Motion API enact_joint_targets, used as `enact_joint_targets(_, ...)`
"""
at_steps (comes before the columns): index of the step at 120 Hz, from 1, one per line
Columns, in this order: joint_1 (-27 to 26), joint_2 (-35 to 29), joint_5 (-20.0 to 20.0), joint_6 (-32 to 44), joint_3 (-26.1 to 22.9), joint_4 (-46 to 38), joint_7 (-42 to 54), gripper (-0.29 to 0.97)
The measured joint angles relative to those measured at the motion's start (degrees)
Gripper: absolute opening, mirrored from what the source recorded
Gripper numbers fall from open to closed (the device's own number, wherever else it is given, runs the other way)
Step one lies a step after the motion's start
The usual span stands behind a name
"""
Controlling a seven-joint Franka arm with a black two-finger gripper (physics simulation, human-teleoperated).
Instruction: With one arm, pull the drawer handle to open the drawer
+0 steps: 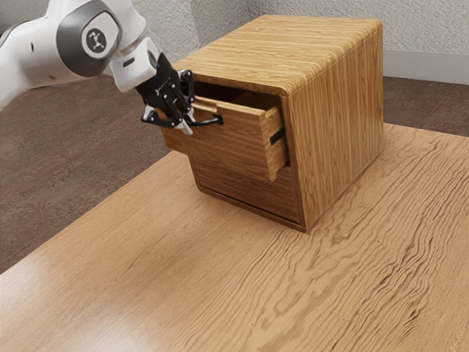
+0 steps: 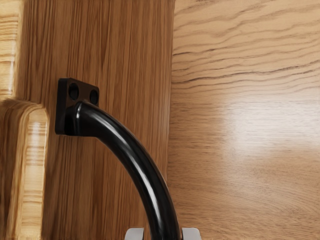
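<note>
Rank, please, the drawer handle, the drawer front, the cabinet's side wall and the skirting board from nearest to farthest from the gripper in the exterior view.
1. The drawer handle: clasped in the gripper.
2. The drawer front: just behind the handle.
3. The cabinet's side wall: toward the exterior view's right.
4. The skirting board: far back by the wall.

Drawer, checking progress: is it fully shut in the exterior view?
No, the drawer juts out of the cabinet, with the gripper shut on its handle.
</note>
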Motion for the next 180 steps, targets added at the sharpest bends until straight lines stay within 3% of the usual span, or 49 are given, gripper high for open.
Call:
enact_joint_targets(58, 0.1, -2.9, -0.1, -7.4, 0.9, -1.1, -5.2, -0.05)
enact_joint_targets(180, 2.4, -21.0, 0.6, -7.7, 0.8, -22.1, -11.6, -0.03)
